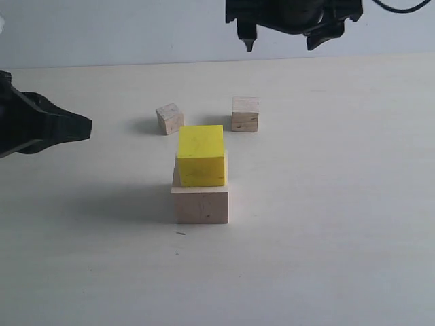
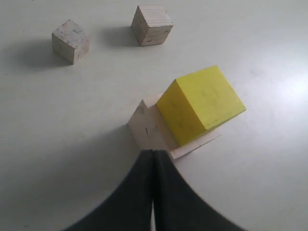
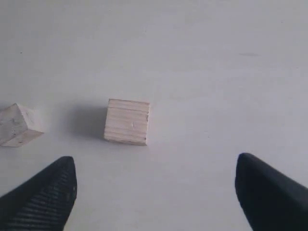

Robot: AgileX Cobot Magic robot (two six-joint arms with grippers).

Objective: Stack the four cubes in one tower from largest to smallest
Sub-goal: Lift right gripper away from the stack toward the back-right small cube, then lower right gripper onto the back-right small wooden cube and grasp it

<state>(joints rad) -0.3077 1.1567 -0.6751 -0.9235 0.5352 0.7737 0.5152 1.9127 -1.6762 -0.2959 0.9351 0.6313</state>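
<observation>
The yellow cube [image 1: 201,155] [image 2: 202,104] rests on the large pale cube [image 1: 201,203] [image 2: 147,127] in the middle of the table. Behind them stand the tan layered cube [image 1: 245,113] [image 2: 152,24] [image 3: 127,121] and, to its left, the small greyish-beige cube [image 1: 169,118] [image 2: 70,41] [image 3: 17,126], each alone on the table. My left gripper [image 1: 85,129] [image 2: 153,153] is shut and empty, hovering left of the two-cube stack. My right gripper [image 1: 282,42] [image 3: 155,175] hangs open high above the far side, to the right of the tan cube, holding nothing.
The pale tabletop [image 1: 340,204] runs to a light wall [image 1: 136,27] at the back. Nothing else stands on it besides the cubes.
</observation>
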